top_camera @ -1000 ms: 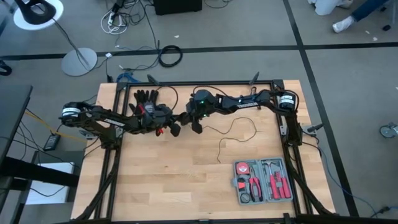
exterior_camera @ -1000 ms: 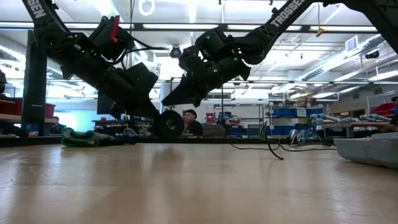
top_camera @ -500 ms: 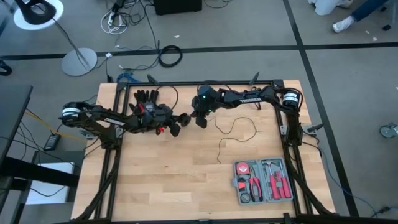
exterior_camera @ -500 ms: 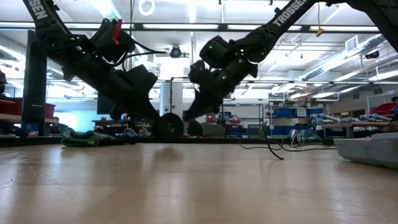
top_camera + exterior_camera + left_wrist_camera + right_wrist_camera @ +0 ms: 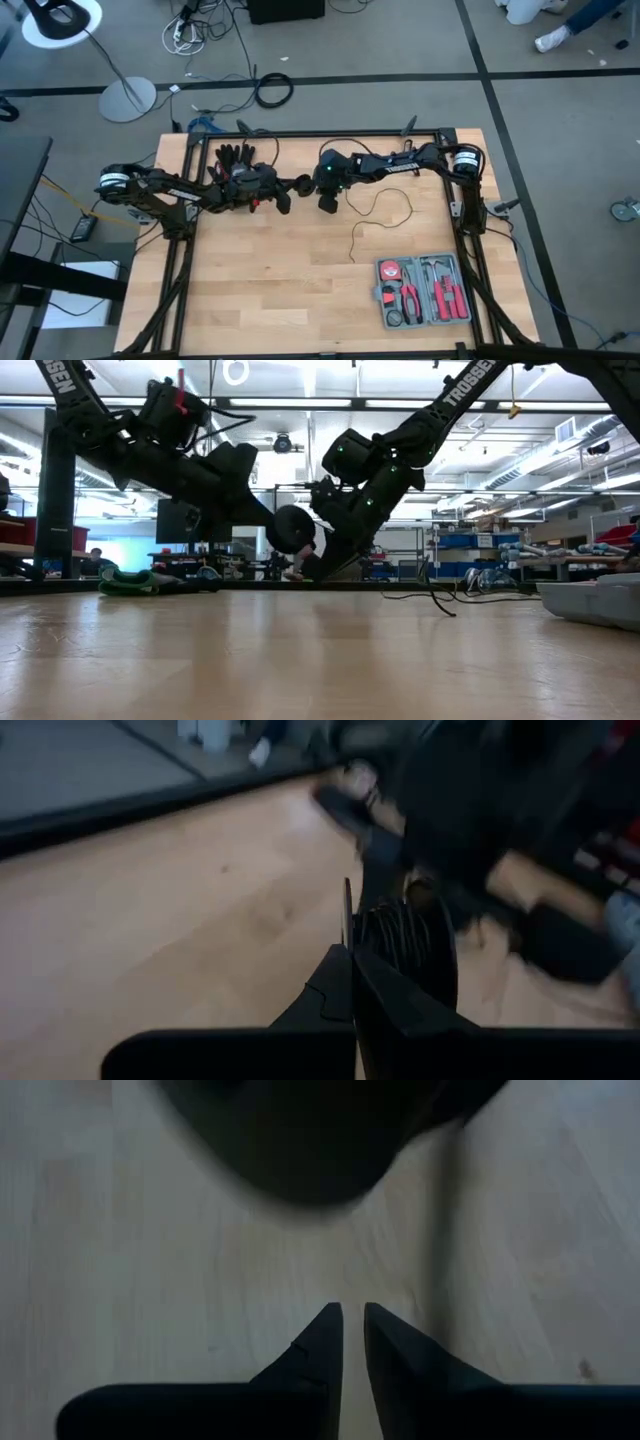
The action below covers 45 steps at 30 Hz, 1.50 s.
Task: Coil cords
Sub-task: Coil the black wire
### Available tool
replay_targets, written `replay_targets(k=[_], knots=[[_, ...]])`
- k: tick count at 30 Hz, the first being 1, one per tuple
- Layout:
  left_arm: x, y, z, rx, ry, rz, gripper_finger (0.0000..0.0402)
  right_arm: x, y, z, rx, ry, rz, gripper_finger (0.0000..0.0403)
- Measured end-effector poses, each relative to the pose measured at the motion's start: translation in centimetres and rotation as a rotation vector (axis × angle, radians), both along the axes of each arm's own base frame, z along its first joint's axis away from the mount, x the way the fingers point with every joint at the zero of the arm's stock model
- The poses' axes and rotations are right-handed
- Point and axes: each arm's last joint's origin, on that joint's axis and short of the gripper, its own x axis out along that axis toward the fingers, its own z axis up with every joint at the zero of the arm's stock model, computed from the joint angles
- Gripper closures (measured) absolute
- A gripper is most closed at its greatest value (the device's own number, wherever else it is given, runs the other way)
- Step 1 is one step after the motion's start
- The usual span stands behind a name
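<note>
Two arms are meeting near the middle of the table's (image 5: 250,300) back half. The left gripper (image 5: 290,189) is reaching in from the left side, its fingers (image 5: 352,988) pressed together on the disc (image 5: 405,948), which is standing on edge between them with thin turns of wire showing on its face. In the low view the disc (image 5: 293,529) is hanging clear above the tabletop. The right gripper (image 5: 327,201) is sitting just beside it, pointing down at the wood; its fingers (image 5: 322,1342) are parted by only a narrow slit and are holding nothing.

Most of the wire (image 5: 375,212) is lying loose on the table to the right of both grippers, curling in an open loop and then trailing toward the front, where its free end is stopping short of the tool case (image 5: 424,291). Whether the wire is running unbroken up to the disc cannot be told from above, as the right gripper is covering that stretch.

Black gloves (image 5: 235,156) are lying at the back edge, behind the left arm.
</note>
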Motion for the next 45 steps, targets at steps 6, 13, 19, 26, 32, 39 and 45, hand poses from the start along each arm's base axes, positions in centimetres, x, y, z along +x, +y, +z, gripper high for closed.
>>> replay_targets(k=[6,13,19,26,32,39,45], knots=[[-2.1,-0.2,-1.1,0.016,-0.101,0.126,0.0401,-0.3,0.8,-0.8,0.037,0.017,0.016,0.0358],[-6.1,-1.1,-3.2,-0.026,-0.192,0.216,0.0401,-1.5,1.3,0.7,0.077,0.029,0.043,0.0359],[-7.1,-1.5,-3.7,-0.021,-0.188,0.234,0.0401,-5.0,2.1,3.5,0.059,0.041,0.038,0.0364],[-6.8,-1.5,-3.4,-0.005,-0.200,0.231,0.0401,-9.7,3.1,2.6,-0.024,-0.092,-0.095,0.0364],[-6.0,-1.3,-2.9,0.034,-0.191,0.221,0.0401,-10.6,4.3,-0.4,-0.032,-0.447,-0.115,0.0360],[-5.3,-1.2,-2.7,0.069,-0.153,0.212,0.0401,-8.6,4.2,-2.6,-0.092,-0.573,-0.110,0.0323],[-5.3,-1.1,-2.6,0.079,-0.153,0.231,0.0401,-7.1,2.5,-4.3,-0.149,-0.510,-0.204,0.0284]])
